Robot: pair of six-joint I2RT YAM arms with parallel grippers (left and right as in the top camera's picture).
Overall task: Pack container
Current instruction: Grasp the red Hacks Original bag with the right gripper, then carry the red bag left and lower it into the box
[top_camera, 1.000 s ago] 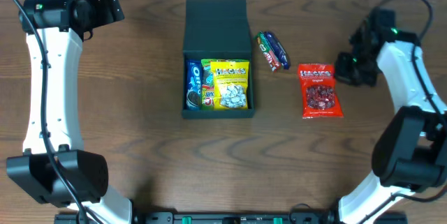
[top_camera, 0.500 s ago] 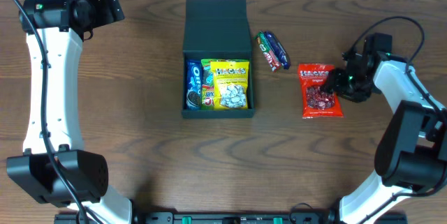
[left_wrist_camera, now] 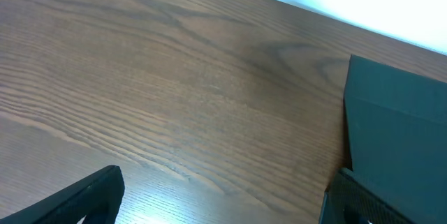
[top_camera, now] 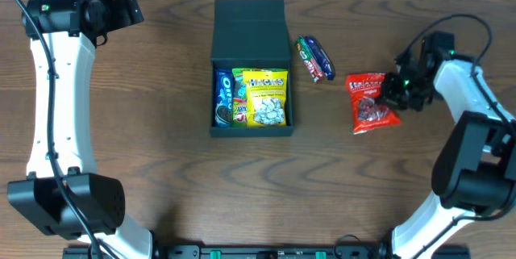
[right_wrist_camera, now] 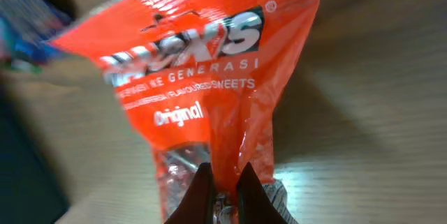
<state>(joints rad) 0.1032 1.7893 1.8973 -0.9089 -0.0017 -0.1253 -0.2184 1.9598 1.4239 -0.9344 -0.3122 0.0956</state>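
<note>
Right now the R gripper (right_wrist_camera: 223,190) is clamped on the red bag (right_wrist_camera: 209,70), pinching a fold of film at its near end, w/ the printed end stretching away ahead of the jaws. From overhead the bag looks crumpled and skewed, prob. partly lifted, though how far can't be told. Step in hand looks like the pick-up, approx. mid-task. The box (top_camera: 250,29) sits well to the left of those jaws, lid flap open behind it, holding a yellow bag (top_camera: 265,98) and a blue pack (top_camera: 223,98). Two bars (top_camera: 315,58) lie between jaws and box. Next move likely calls for a lift clearing the bars and box wall, a carry left, then release over the contents. L gripper (left_wrist_camera: 223,199) hangs w/ jaws apart, the box lid beside one finger.
</note>
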